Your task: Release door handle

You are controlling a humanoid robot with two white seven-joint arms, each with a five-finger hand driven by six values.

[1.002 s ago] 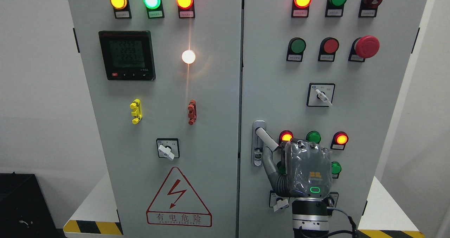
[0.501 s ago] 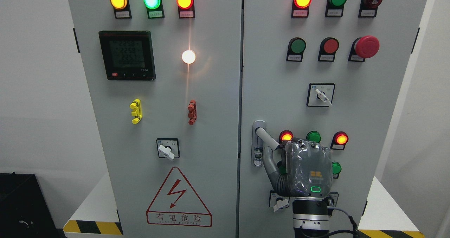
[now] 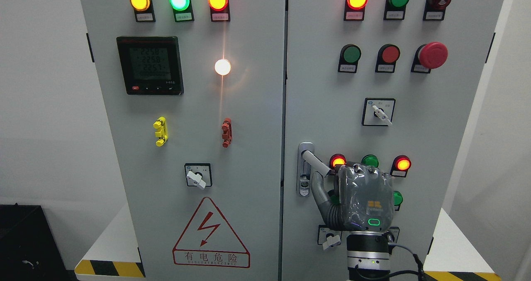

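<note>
**A:** Start at the left. What can be read on the left cabinet door [image 3: 186, 148]?

**B:** The digital meter [image 3: 150, 65] shows three rows of figures, roughly 2258, 2258, 2257, though they are faint. Low down, the warning triangle [image 3: 210, 233] carries a red lightning bolt and the characters 有电危险. The small tags under the indicator lamps are too small to read.

**A:** And the handle?

**B:** The door handle [image 3: 314, 161] sits at the left edge of the right cabinet door [image 3: 415, 119], its lever angled down and to the right from the lock plate [image 3: 305, 171]. The right hand [image 3: 356, 198] comes up from the bottom edge, back toward the camera. Its fingers are curled, and the thumb [image 3: 320, 189] reaches up beneath the lever's tip, at or just short of touching it. I judge it to be holding the lever end, but the hand's back hides the fingertips.

**A:** How should it let go cleanly?

**B:** Uncurl the fingers fully first, then draw straight back from the panel, not sideways; the red lamp [image 3: 337, 161] and the green lamp [image 3: 369, 161] are just beside the knuckles, and the selector switch [image 3: 332, 240] sits by the wrist.

**A:** Any marking on the hand?

**B:** An orange logo and a lit green ring; no legible words. The left hand is not in view.
</note>
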